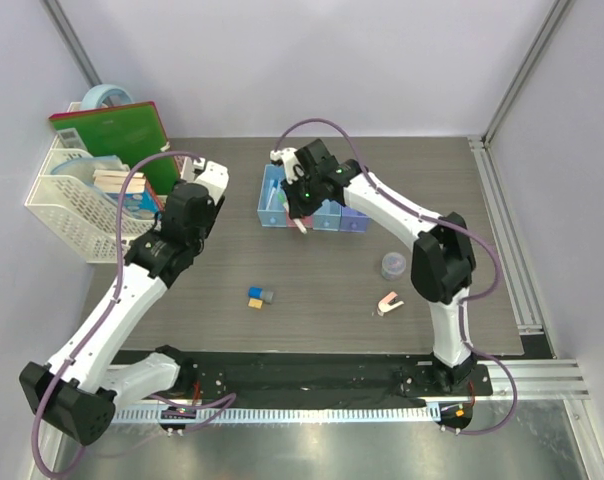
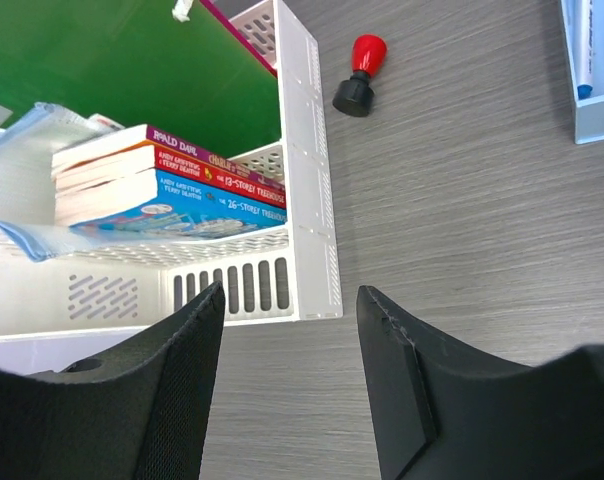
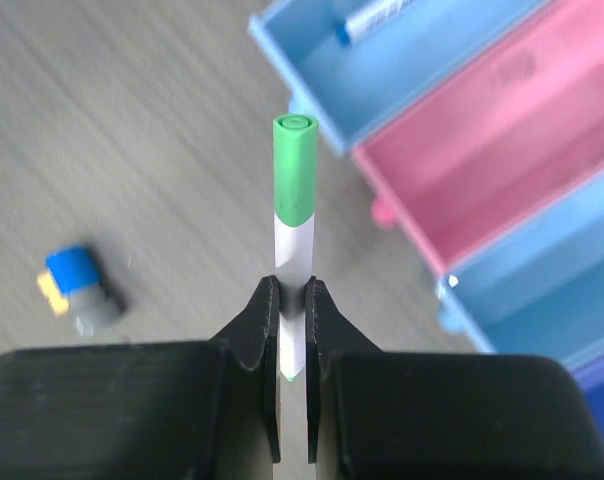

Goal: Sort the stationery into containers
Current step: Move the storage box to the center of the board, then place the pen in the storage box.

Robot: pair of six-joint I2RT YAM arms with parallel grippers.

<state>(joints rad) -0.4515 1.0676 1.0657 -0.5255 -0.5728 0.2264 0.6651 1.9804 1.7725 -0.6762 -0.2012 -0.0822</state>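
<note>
**Item:** white pen with green cap (image 3: 293, 190).
**Location:** pinched by its white barrel in the right end effector (image 3: 292, 300), above the counter (image 3: 132, 120), just beside the light blue bin (image 3: 432, 60) and the pink bin (image 3: 522, 140).
**Axis:** crosswise to the jaws, cap sticking out on one side.
**Likely reason:** a lengthwise drop beside the blue-tipped pen (image 3: 377, 20).
**Left end effector** (image 2: 290, 295): wide, empty.
</note>
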